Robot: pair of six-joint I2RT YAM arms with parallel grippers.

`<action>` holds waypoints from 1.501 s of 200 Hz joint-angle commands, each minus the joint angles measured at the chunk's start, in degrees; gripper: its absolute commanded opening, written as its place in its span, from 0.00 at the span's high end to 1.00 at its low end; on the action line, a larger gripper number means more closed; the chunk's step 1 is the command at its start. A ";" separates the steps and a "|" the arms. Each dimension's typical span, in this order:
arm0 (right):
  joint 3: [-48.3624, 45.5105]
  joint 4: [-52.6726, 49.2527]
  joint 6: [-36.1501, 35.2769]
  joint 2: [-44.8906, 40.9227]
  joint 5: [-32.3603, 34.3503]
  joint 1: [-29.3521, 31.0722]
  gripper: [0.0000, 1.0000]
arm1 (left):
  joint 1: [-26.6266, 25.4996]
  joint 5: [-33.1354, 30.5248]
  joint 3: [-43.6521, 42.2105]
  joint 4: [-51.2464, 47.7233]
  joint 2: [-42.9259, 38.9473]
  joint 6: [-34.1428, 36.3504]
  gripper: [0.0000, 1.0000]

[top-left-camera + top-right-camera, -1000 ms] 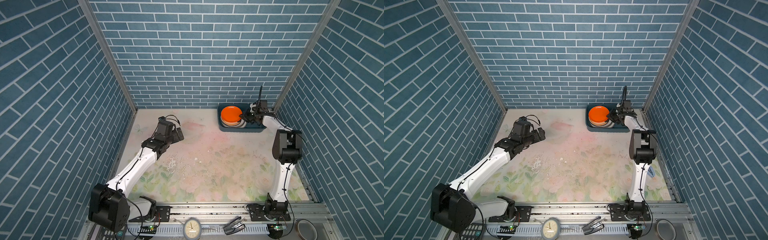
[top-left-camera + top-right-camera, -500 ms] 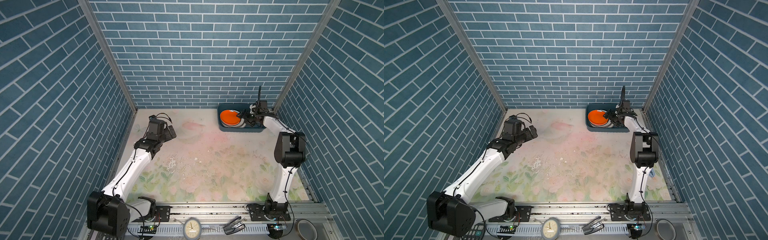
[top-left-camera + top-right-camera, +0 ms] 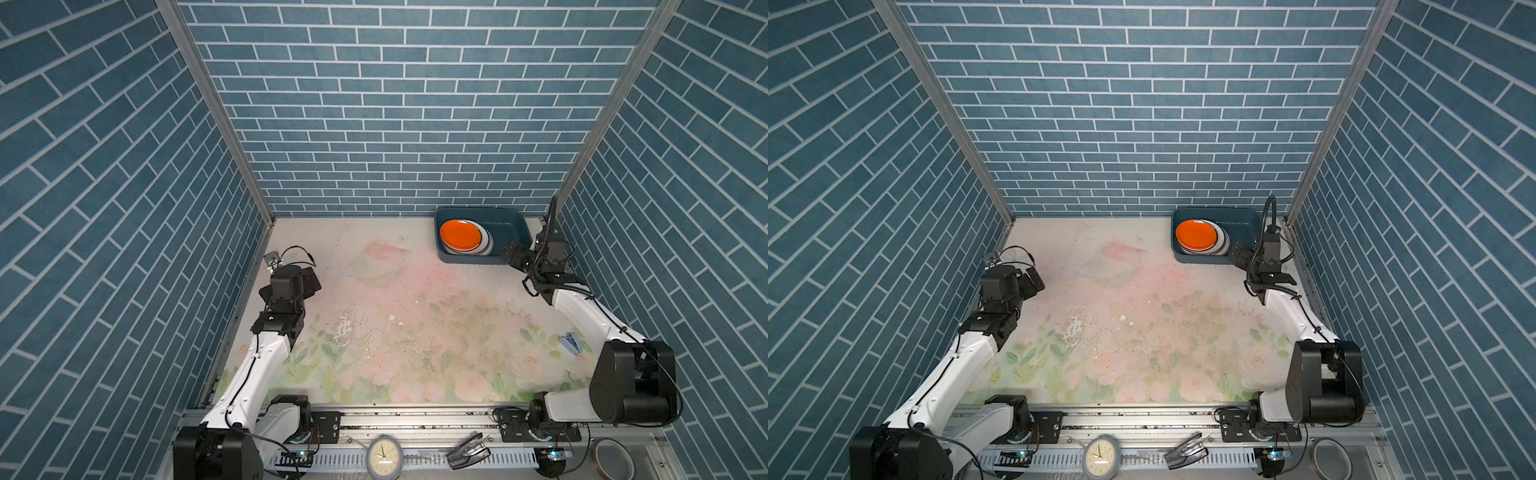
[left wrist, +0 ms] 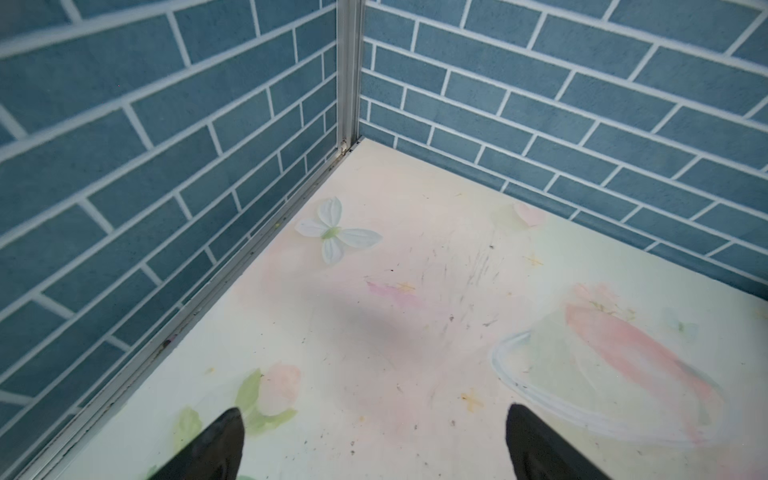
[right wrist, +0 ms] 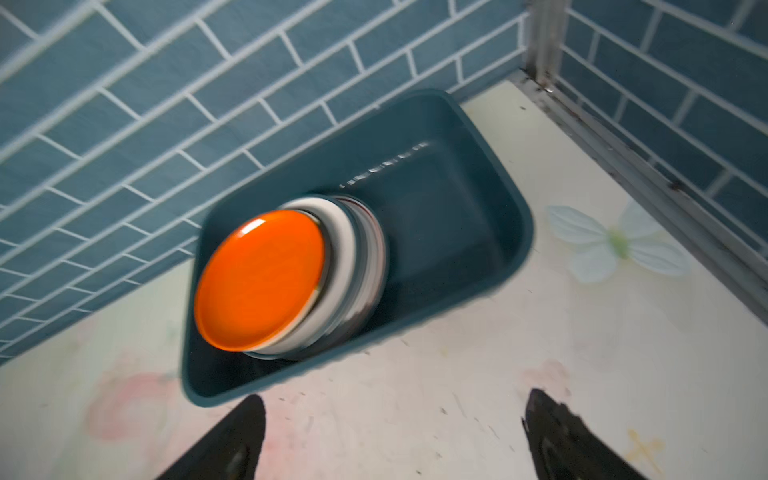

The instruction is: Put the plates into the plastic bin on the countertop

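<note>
The bin (image 3: 509,226) (image 3: 1244,224) (image 5: 449,232) sits in the far right corner of the countertop (image 3: 415,332) (image 3: 1142,332), its long side along the back wall. The plates (image 3: 487,244) (image 3: 1223,243) (image 5: 347,249) lie stacked inside it, filling its left half, and its right half shows bare floor. An orange plate (image 3: 460,235) (image 3: 1196,235) (image 5: 259,280) tops the stack. The pale ones under it step out toward the bin's middle, so the pile leans. The right wrist view is blurred, and I cannot count the plates or read any print on them. The right gripper (image 3: 513,253) (image 3: 1237,255) (image 5: 395,399) hangs just outside the bin's near wall, toward its right end, above the countertop. Its fingertips (image 5: 251,411) stand wide apart with nothing between them; it is released and touches neither bin nor plates. The left gripper (image 3: 309,280) (image 3: 1030,282) (image 4: 374,409) hovers near the left edge, well apart from the bin. Its fingertips (image 4: 232,424) are also spread and empty, over printed flowers. A small blue object (image 3: 571,344) lies by the right edge. A clock (image 3: 384,457) (image 3: 1100,455) rests on the rail beyond the near edge.
</note>
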 commanded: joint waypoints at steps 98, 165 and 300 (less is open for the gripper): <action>-25.28 31.02 -19.10 -9.08 19.39 -1.05 0.02 | 0.27 2.30 -20.21 51.52 16.89 17.94 0.00; -31.54 50.84 -19.83 3.92 10.23 -5.56 0.02 | 0.26 3.56 -20.57 65.43 30.20 19.13 0.00; -27.35 48.29 -22.68 10.02 -4.93 -7.98 0.01 | 0.30 6.84 -14.84 54.43 29.95 20.13 0.00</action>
